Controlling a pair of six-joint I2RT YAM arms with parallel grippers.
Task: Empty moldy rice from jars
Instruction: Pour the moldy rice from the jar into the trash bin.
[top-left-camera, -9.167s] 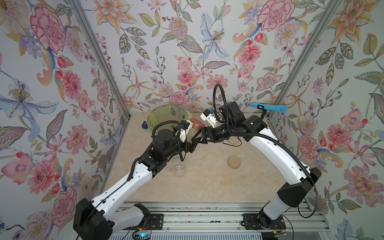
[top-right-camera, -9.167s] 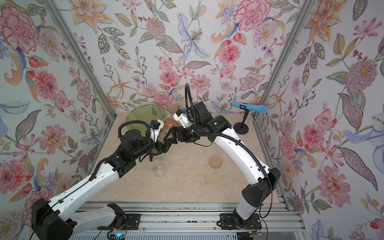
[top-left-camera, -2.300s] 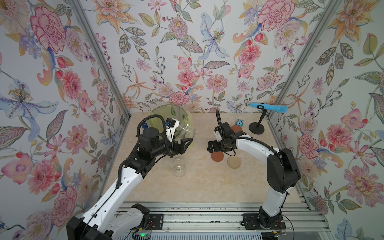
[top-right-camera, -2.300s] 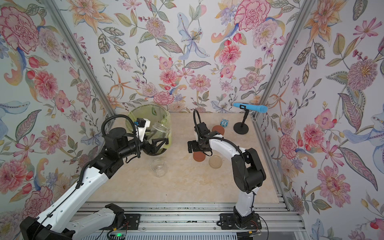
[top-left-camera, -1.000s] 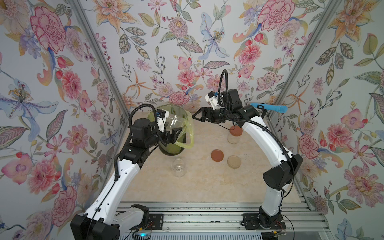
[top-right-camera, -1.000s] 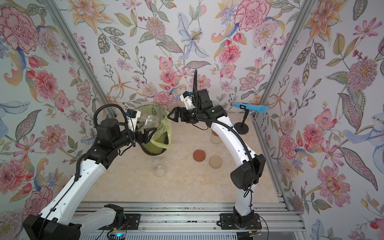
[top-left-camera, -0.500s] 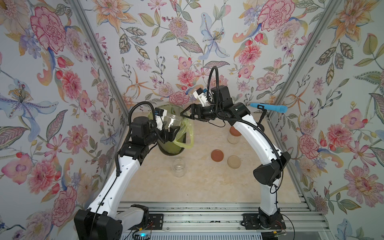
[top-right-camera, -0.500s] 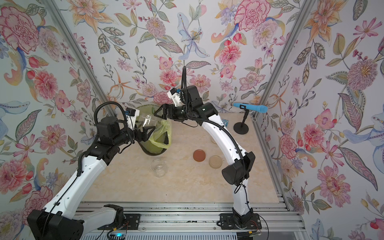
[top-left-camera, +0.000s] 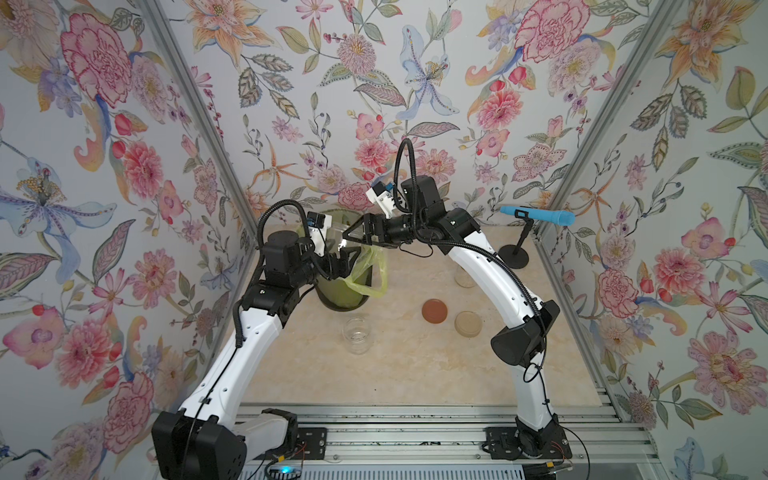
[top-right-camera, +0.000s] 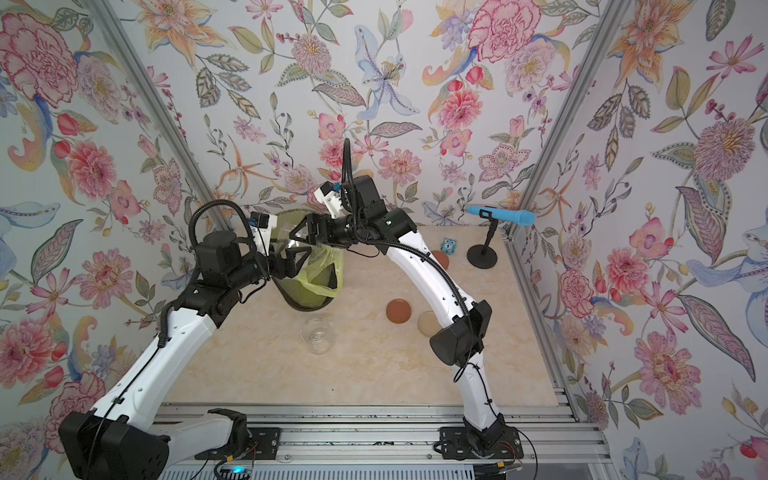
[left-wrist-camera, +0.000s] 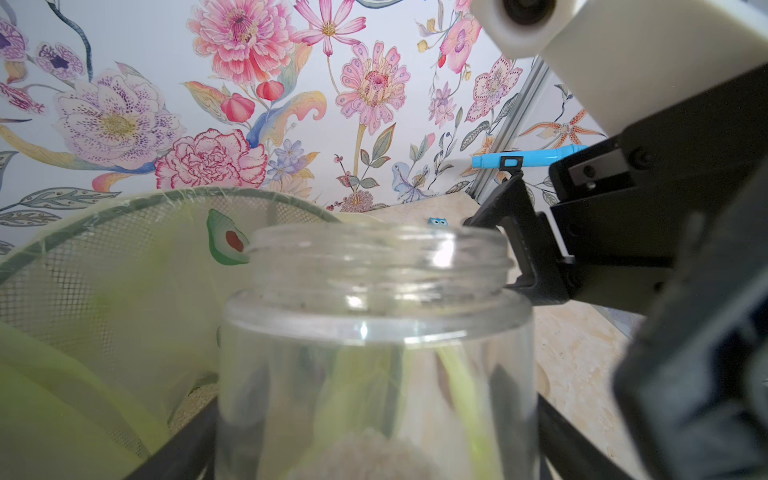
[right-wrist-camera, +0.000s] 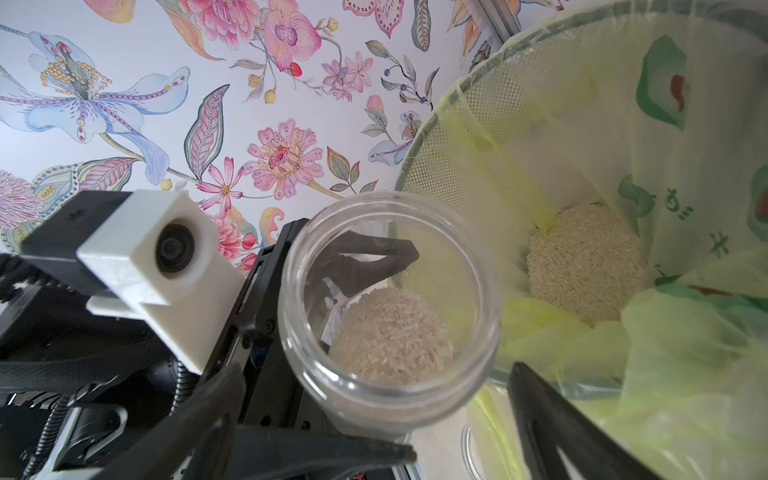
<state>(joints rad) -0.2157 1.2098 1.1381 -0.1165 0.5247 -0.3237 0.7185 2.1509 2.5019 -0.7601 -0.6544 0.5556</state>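
Nearer than before, right hand (top-right-camera: 294, 244) is staying spread wide. Left hand (top-left-camera: 337, 265) is pinching the jar (right-wrist-camera: 390, 311) (rice (right-wrist-camera: 395, 336) inside) near the bin (right-wrist-camera: 469, 137).

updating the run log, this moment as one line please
left end effector: holding open jar at bin rim | jar: rice inside | right end effector: open, near jar mouth | bin: some rice already inside

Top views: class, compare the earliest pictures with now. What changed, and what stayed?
The right end effector set a reddish-brown lid down beside the beige lid, then rose, open, to the bin. The left end effector kept its jar near the bin's rim. The empty jar and beige lid stayed put.
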